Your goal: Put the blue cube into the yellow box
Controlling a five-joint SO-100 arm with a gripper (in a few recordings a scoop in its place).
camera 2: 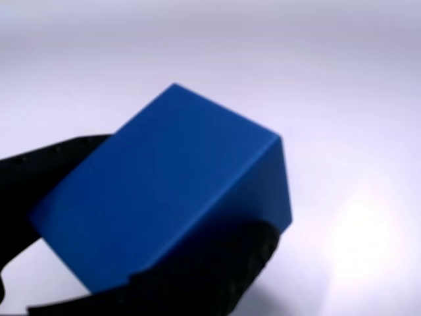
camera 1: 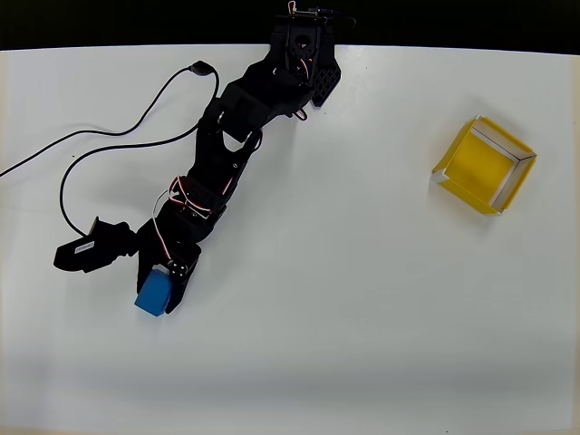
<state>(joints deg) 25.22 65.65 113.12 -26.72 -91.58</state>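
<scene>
The black two-finger tool [camera 1: 163, 283] pinches the small, matte, bright blue cube [camera 1: 153, 294] at the lower left of the white table [camera 1: 362, 317] in the overhead view. In the wrist view the cube [camera 2: 164, 191] sits tilted between dark fingers [camera 2: 217, 276], which are blurred and cut off at the lower edge, so their tips are hard to make out. The black jointed arm [camera 1: 236, 136] covers part of the tool from above. A black cable [camera 1: 109, 134] loops beside it. The shallow square yellow box [camera 1: 485, 165] with pale inner walls lies well apart, at the right.
</scene>
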